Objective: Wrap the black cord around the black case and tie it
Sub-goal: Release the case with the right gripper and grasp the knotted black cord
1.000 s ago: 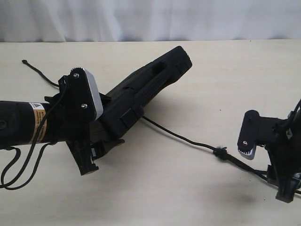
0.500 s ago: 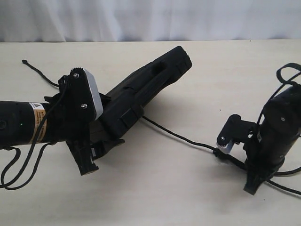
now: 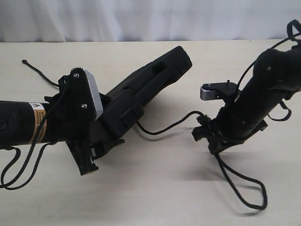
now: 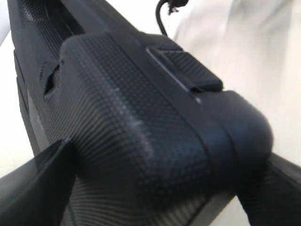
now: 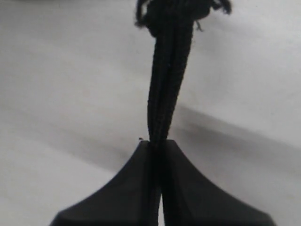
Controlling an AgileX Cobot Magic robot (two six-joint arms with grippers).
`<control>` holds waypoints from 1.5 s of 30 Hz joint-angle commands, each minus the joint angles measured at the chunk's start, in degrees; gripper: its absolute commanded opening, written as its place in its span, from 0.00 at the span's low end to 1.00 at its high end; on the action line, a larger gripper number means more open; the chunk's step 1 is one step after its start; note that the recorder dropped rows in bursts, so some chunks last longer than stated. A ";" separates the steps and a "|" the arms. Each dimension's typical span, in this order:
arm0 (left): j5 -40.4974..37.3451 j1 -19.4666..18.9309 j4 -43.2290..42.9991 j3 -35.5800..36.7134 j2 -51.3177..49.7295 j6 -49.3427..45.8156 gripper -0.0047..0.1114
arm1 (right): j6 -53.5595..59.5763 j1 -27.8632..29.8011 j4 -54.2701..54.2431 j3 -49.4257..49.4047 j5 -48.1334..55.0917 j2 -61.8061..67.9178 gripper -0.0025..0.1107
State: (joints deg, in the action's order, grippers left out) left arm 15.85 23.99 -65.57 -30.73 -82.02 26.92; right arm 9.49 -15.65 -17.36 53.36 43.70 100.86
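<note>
- Clamping one black case (image 3: 150,82) at its lower-left end, the left gripper (image 4: 155,188) has both fingers (image 4: 33,188) closed against the case's sides.
- The case lies diagonally, from left of centre toward the upper middle of the exterior frame.
- One black cord (image 3: 169,127) has an end at upper left, emerges from under the case, and loops at lower right on the table (image 3: 155,188).
- The right gripper (image 5: 157,143), right of centre, is pinched tight on the cord near its single frayed knot (image 5: 181,10).
</note>
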 commanded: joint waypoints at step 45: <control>0.08 -0.24 0.75 -0.38 0.21 0.99 0.04 | 87.12 -6.28 33.39 3.14 -5.14 1.27 0.51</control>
State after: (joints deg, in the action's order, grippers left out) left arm 15.62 23.89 -65.57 -30.73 -82.02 26.92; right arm 91.78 -21.90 12.54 57.69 41.35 101.60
